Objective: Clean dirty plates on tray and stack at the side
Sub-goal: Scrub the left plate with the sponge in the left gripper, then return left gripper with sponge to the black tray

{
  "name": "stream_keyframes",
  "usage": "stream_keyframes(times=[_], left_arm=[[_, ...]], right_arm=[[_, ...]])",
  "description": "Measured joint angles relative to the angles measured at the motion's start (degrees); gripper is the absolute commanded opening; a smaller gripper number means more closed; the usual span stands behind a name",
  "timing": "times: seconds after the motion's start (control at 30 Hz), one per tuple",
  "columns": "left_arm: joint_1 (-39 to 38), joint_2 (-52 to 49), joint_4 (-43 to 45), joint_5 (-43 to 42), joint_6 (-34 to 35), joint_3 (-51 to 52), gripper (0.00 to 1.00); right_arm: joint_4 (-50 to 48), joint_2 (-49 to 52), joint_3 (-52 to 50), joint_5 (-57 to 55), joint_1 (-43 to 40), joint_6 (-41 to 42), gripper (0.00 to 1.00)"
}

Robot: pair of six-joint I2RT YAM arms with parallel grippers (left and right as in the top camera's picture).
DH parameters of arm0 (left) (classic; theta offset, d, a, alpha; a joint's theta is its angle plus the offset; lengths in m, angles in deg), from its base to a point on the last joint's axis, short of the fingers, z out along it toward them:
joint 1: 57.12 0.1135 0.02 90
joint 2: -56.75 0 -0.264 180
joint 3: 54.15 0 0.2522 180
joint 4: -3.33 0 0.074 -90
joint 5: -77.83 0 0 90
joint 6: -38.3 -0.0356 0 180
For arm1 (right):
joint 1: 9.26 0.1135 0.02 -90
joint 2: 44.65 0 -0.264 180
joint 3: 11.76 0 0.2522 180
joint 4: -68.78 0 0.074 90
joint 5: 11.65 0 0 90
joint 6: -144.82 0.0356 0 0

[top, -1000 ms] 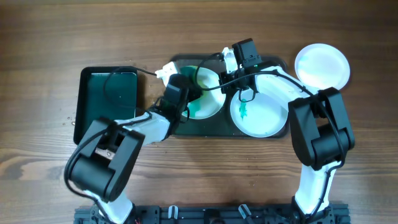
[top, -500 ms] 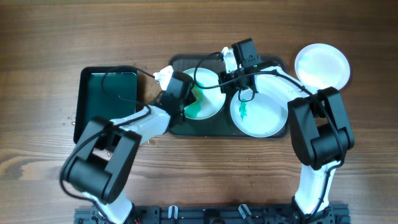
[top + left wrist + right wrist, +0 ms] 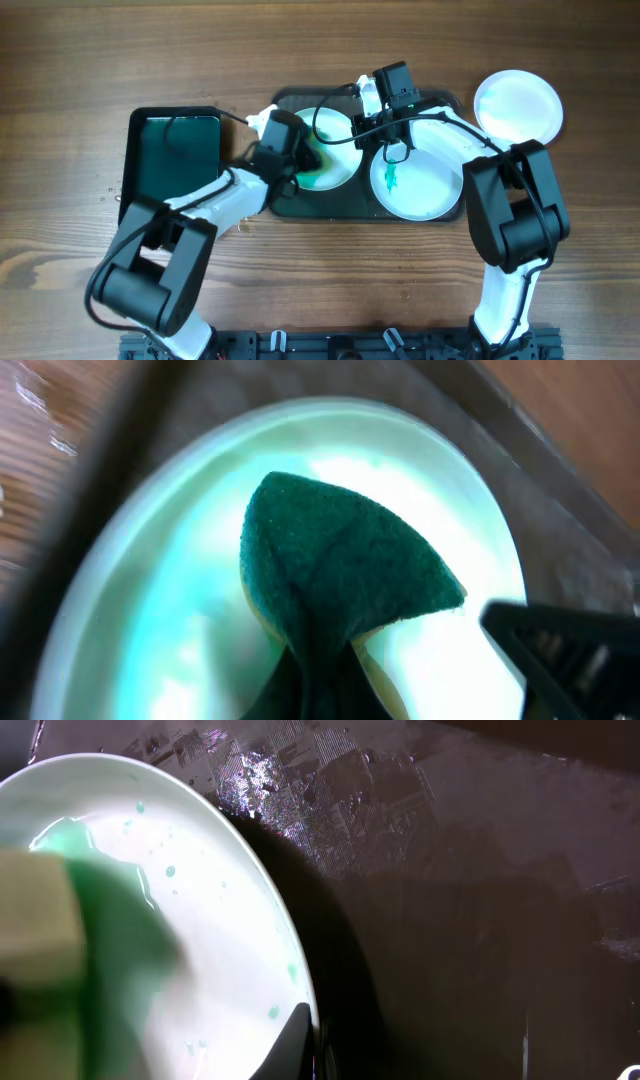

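The dark grey tray [image 3: 345, 203] lies at the centre of the table; two plates sit side by side in it. The left plate [image 3: 335, 135] carries a wide green smear; the right plate [image 3: 425, 185] carries a small teal smear. The third plate [image 3: 517, 105], white, rests on the table just beside the tray's right end. The left gripper [image 3: 300, 158] is clamped on a green sponge [image 3: 340, 575]; the sponge presses on the inside of the left plate. The right gripper [image 3: 372, 112] sits at that plate's right rim; one finger [image 3: 295, 1040] lies over the rim; the gripper is closed. A black tray [image 3: 175, 160] with a green inside lies at the left.
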Motion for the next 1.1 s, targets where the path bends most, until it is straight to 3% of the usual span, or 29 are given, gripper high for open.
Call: stream_keyframes(times=[0.17, 0.37, 0.5, 0.73, 0.97, 1.1], left_arm=[[-1.55, -1.9, 1.31, 0.0, -0.22, -0.2, 0.04], [-1.79, -1.46, -6.4, 9.64, -2.62, -1.86, 0.04], [-1.38, 0.85, -9.03, 17.2, -6.47, -1.2, 0.04], [0.5, 10.43, -7.93, 18.8, -8.17, -0.33, 0.04], [10.19, 21.07, -13.35, 17.73, -8.35, -0.35, 0.04], [18.14, 21.27, -20.33, 17.62, -8.57, -0.28, 0.04]], right_arm=[[0.0, 0.0, 0.0, -0.39, -0.13, 0.0, 0.04], [0.0, 0.0, 0.0, -0.37, -0.07, 0.0, 0.04], [-0.11, 0.0, 0.0, -0.13, 0.0, 0.0, 0.04], [-1.31, 0.07, 0.0, -0.66, -0.02, -0.07, 0.04], [-1.09, -1.51, -0.2, -2.34, 0.0, -4.79, 0.04], [-0.48, -9.86, -0.35, -13.92, 2.27, -10.95, 0.04]])
